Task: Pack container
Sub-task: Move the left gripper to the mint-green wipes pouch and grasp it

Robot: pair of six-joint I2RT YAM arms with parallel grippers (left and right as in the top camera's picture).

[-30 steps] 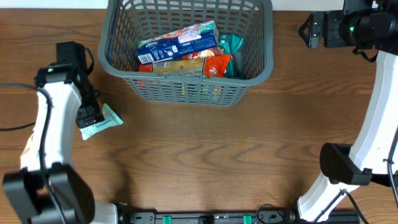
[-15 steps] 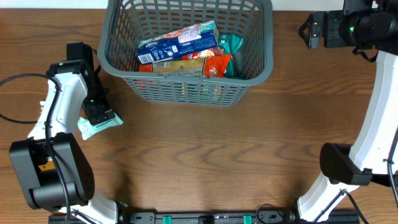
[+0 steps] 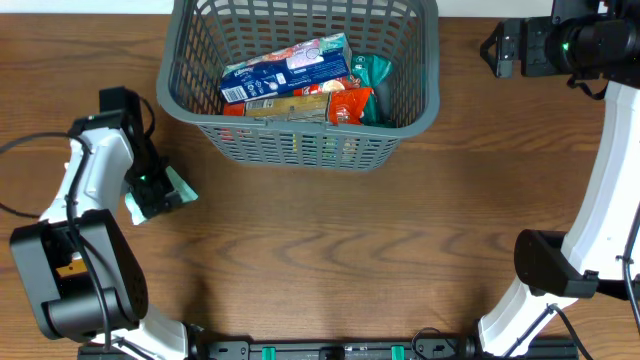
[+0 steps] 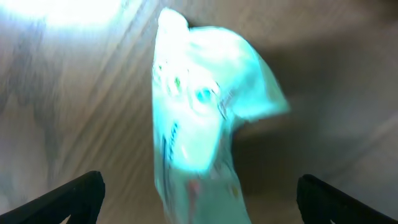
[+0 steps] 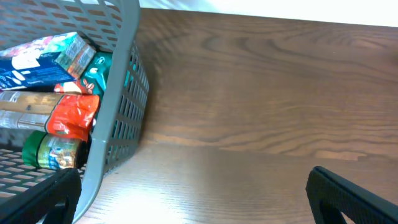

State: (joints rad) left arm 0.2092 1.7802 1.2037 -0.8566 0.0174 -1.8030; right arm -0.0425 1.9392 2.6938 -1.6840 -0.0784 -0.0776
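Note:
The container (image 3: 400,118) is a large dark grey slotted basket at the top middle of the table. It holds several snack packets, among them a blue one (image 3: 290,68) and a red one (image 3: 348,103). A pale green packet (image 3: 182,188) lies on the wood left of the basket, partly under my left gripper (image 3: 155,190). In the left wrist view the packet (image 4: 199,118) lies blurred between the wide-open fingers (image 4: 74,196). My right gripper (image 3: 492,50) hangs open at the top right, beside the basket (image 5: 121,93), with nothing between its fingers (image 5: 348,193).
Brown wooden table (image 3: 350,260). The left arm's black cable (image 3: 20,150) loops over the left edge. The right arm's base (image 3: 550,265) stands at the lower right.
The left arm has swung and its gripper has come down over the green packet. The right arm and the basket have not moved.

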